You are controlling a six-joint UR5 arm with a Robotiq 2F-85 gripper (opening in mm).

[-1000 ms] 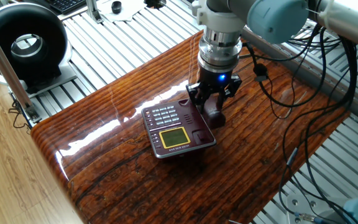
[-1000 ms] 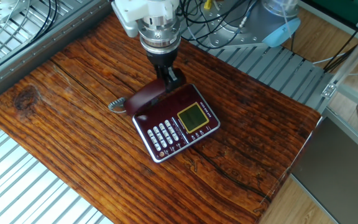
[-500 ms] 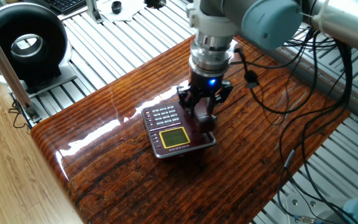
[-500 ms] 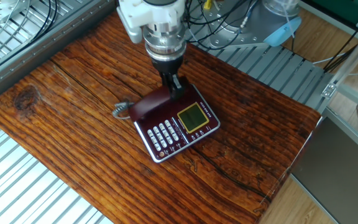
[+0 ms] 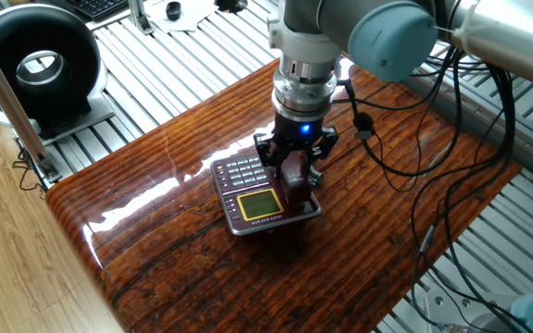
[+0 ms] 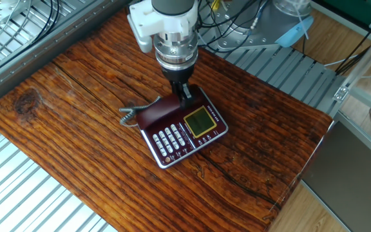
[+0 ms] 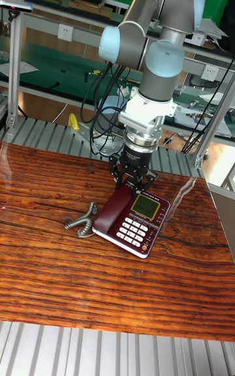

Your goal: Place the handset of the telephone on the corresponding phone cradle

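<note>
The maroon telephone (image 5: 259,205) with grey keypad and yellow-green screen sits mid-table, also seen in the other fixed view as the telephone (image 6: 192,132) and in the tall view as the telephone (image 7: 140,220). The dark maroon handset (image 6: 158,115) lies along the side of the base away from the keypad, covering the phone cradle, which is hidden. My gripper (image 6: 183,95) is shut on the handset's end nearest the screen; in one fixed view the gripper (image 5: 294,165) grips the handset (image 5: 296,182). Whether the handset (image 7: 112,209) rests on the base or hovers just over it, I cannot tell. Its grey coiled cord (image 7: 81,217) trails onto the wood.
A black round device (image 5: 40,57) stands off the table's far left corner. Loose black cables (image 5: 433,185) hang over the table's right side. Slatted metal decking (image 6: 18,193) surrounds the wooden table (image 6: 57,103). Blue equipment and cables (image 6: 288,29) lie behind the arm.
My gripper has carried the handset sideways from beside the base to over its cradle side. The cord has been dragged along. The phone base has stayed put.
</note>
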